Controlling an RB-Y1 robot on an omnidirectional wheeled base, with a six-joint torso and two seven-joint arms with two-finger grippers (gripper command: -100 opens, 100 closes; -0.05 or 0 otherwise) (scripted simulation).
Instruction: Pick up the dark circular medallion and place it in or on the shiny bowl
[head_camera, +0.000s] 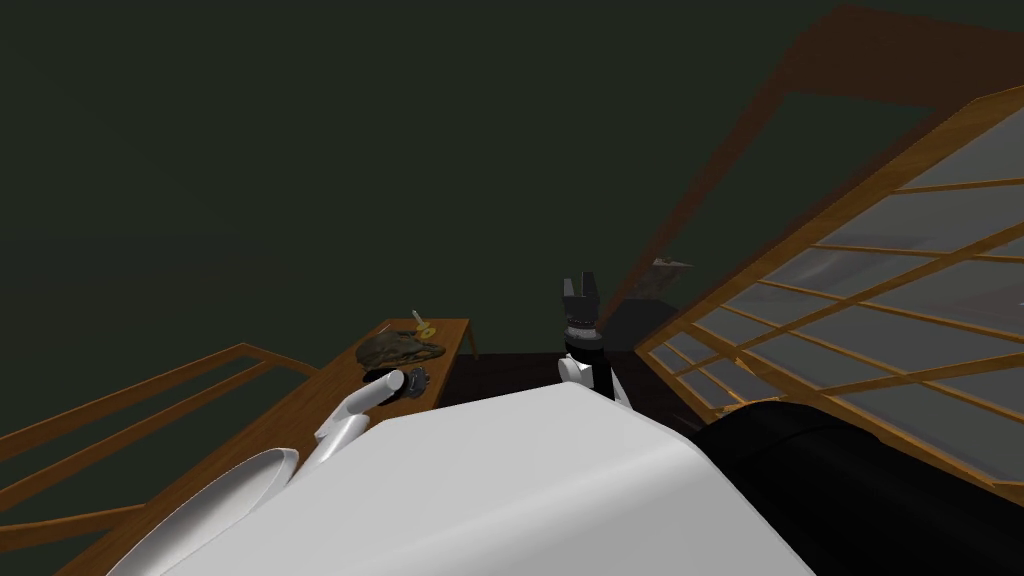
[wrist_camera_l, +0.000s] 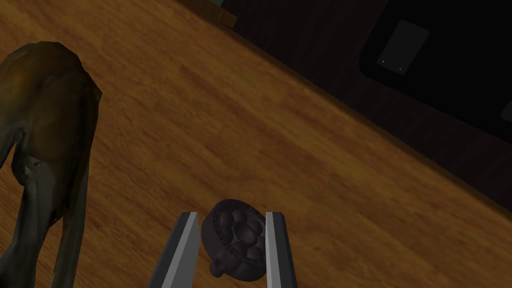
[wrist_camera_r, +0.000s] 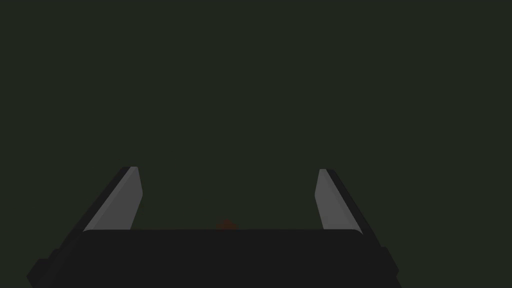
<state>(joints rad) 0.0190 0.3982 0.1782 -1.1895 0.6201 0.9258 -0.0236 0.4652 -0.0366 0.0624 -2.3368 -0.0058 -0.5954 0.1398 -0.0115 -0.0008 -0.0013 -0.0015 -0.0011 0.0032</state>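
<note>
Your left gripper (wrist_camera_l: 232, 216) is the arm on the job. Its two fingers (wrist_camera_l: 182, 250) stand narrow, one on each side of the medallion (wrist_camera_l: 235, 245), and they look to be pressing its rim. The medallion sits between their tips, away from the gripper's body, with its embossed face turned toward the camera and somewhat tilted. You cannot tell whether it is clear of the table (wrist_camera_l: 310, 150) or rests on it. It is near the table's long edge on the dark-floor side, with the olive-brown heap (wrist_camera_l: 45, 125) close by toward the far end.

The next move turns on where the bowl (head_camera: 235, 490) lies. It is at the table's near end, back toward you from the gripper along the table's length, and well apart from the medallion. So the move looks like a lift first, then a draw of the hand back toward your body, not outward. Your right gripper (head_camera: 580, 287) is raised beyond the table's edge, fingers wide and empty, farther from both things
</note>
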